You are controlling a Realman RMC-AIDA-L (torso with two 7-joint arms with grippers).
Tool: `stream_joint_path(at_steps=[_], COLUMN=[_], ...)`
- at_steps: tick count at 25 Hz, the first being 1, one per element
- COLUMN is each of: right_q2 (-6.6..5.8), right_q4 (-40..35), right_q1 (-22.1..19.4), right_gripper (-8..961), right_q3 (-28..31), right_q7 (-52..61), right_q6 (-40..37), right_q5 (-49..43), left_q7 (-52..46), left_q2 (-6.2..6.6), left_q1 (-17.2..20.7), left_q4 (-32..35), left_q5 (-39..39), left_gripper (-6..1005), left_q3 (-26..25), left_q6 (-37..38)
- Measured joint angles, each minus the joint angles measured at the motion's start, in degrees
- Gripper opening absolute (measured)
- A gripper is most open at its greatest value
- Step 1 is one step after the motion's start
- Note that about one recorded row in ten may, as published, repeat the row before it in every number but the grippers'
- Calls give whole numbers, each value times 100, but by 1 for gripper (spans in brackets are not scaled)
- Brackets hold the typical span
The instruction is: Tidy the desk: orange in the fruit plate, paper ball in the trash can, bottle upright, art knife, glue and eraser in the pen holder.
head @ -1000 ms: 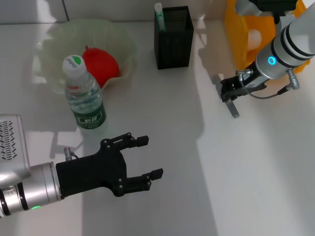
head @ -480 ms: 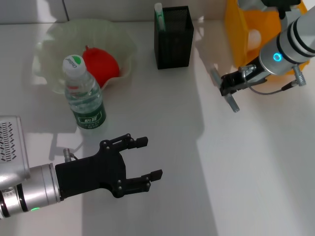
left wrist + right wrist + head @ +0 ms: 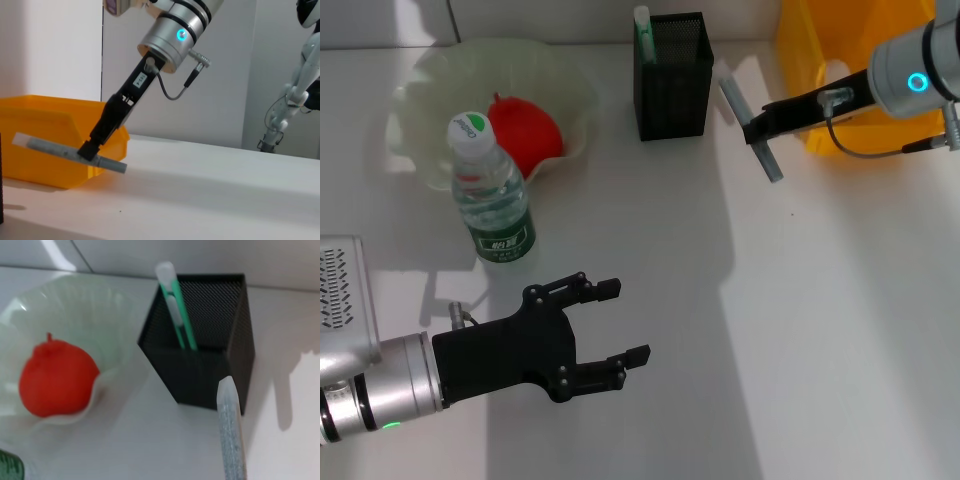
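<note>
The right gripper (image 3: 758, 128) is holding the grey art knife (image 3: 748, 130) in the air, just beside the black pen holder (image 3: 672, 75) near the desk's (image 3: 820, 330) back edge. The knife is tilting, so it might bump the holder's rim and slip out. The left gripper (image 3: 610, 330) is hanging wide open near the front edge, where there is lots of room.

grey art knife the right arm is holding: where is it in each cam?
Head view: art knife in the right gripper, just right of the black pen holder.
Left wrist view: art knife before the orange bin.
Right wrist view: art knife near the pen holder.
Shared landmark: the knife itself.
</note>
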Motion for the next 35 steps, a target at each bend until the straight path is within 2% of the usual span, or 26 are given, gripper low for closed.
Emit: stream_joint_path(at_steps=[4,9,15,19,23,29,35], right_q2=[0,-1,0,7,18,38,56], right_q4=[-912,-1775,-1959,-1546,-614,805,1827], right_q1=[-370,-551,-461,-282,-120,143,411], right_gripper=[129,128,127,128,129,127,125], right_q3=[-2,13,5,-54,-220,-647,-998], right_q7=[-98,-285,-1039,-1796,-2903,-5395,-7704], right_q6=[-12,73,678,1397,2487,3854,4412], right_q5=[275,374,747,1148,1919,3881,6013], left_q7=[0,0,0,0,0,0,-5], left_q2=[0,0,0,0,0,0,0], left_q1=[-14,-30,-40,-43,-44,-104,-133], left_q4=[0,1,9,10,14,7,2], left_q5=[0,0,0,0,0,0,0], left_gripper=[800,800,800,800,800,800,800], left_q3=[-1,0,0,0,0,-1,-1], left_q6=[-1,-1,-1,-1,-1,-1,-1])
